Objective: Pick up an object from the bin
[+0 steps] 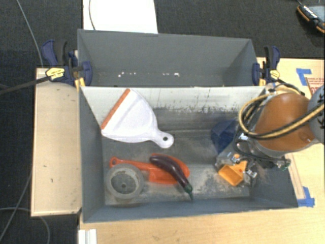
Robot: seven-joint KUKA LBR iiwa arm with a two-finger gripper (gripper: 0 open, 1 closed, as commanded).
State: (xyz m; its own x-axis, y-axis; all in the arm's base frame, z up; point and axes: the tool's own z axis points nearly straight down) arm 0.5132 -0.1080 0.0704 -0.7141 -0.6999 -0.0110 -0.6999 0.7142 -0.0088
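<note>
Pincer [238,166] at orange block [228,176], blue thing [222,135] near, aubergine [172,169] well apart.

One overhead camera, tilted somewhat sideways, bin [91,136] fairly near

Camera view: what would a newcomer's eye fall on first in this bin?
The white dustpan with its orange edge stands out most, at the bin's upper left. Below it a purple eggplant lies across an orange strainer. At the right, the gripper is down by a small orange block, a blue thing just behind it.
</note>
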